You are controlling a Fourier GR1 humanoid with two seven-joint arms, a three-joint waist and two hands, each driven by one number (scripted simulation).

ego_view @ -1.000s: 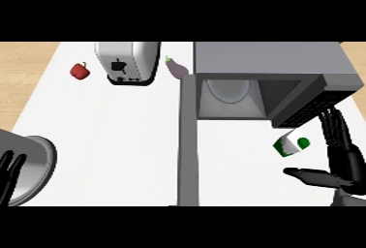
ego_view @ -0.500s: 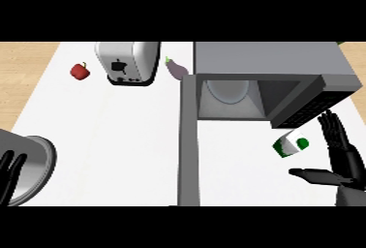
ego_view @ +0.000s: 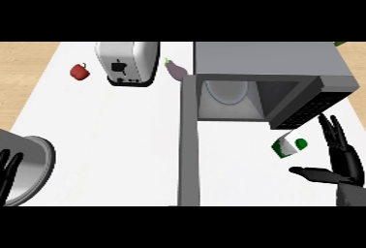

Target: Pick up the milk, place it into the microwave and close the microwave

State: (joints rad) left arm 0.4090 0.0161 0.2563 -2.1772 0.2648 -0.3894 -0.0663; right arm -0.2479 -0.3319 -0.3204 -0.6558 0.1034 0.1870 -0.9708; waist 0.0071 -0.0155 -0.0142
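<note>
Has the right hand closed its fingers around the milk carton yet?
No. The right hand is open, fingers straight, beside the milk carton on the counter.

The toaster (ego_view: 129,63) is sitting left of the microwave (ego_view: 265,80), the eggplant (ego_view: 175,70) lying between them, the milk (ego_view: 289,145) lying just before the microwave

Bright, even light; white counter (ego_view: 107,145) shadowless, microwave (ego_view: 271,72) interior dim
</note>
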